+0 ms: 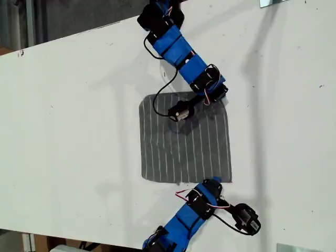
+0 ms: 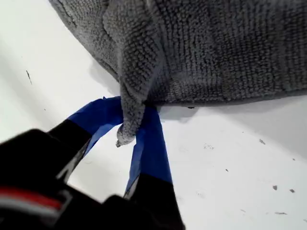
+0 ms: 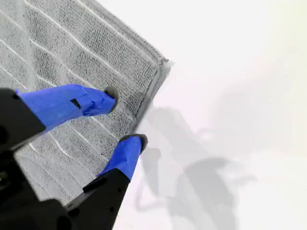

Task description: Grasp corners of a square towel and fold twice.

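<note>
The towel [image 1: 185, 139] lies flat on the desk [image 1: 73, 131]. My first gripper [image 2: 132, 132] has pinched one corner [image 2: 125, 136] to lift it; my second gripper [image 3: 125, 117] straddles another corner's edge, fingers apart, holding nothing.

The towel [image 1: 184, 142] lies flat on the table [image 1: 68, 131], near its middle. My first gripper [image 2: 128, 127] is at the towel's side nearest the table's edge at the bottom of the exterior view. It has a bit of towel between its jaws. My second gripper [image 3: 125, 115] is over the towel's far corner [image 3: 163, 62] on the exterior view's right, with its jaws apart.
</note>
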